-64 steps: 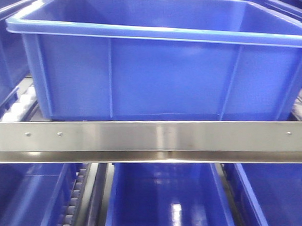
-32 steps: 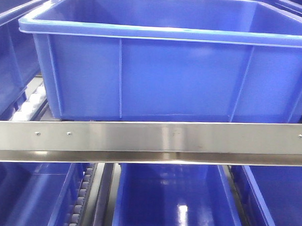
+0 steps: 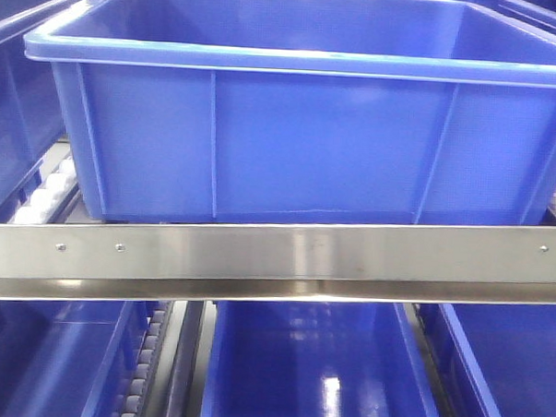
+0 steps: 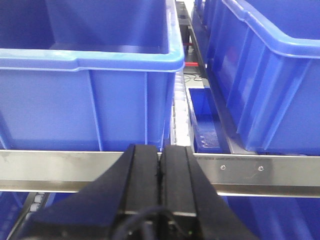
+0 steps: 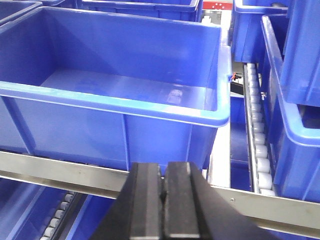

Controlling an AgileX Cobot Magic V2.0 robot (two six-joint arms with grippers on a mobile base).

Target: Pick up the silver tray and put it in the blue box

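Facing one blue box [image 3: 300, 126] behind one steel rail [image 3: 276, 255], two end effectors, left [image 4: 161, 156] and right [image 5: 163, 176], stay closed, empty.

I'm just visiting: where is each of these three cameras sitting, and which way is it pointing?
Front camera: sits on the robot's front, facing straight at the big blue box on the rack, across the steel rail; no part of the robot shows.
Left wrist camera: rides on the left arm, looking forward over the shut left claw at box walls and the rail.
Right wrist camera: rides on the right arm, higher, looking down into the empty box past the shut right claw.
Shared: all show blue boxes and the rail. No silver tray appears anywhere.
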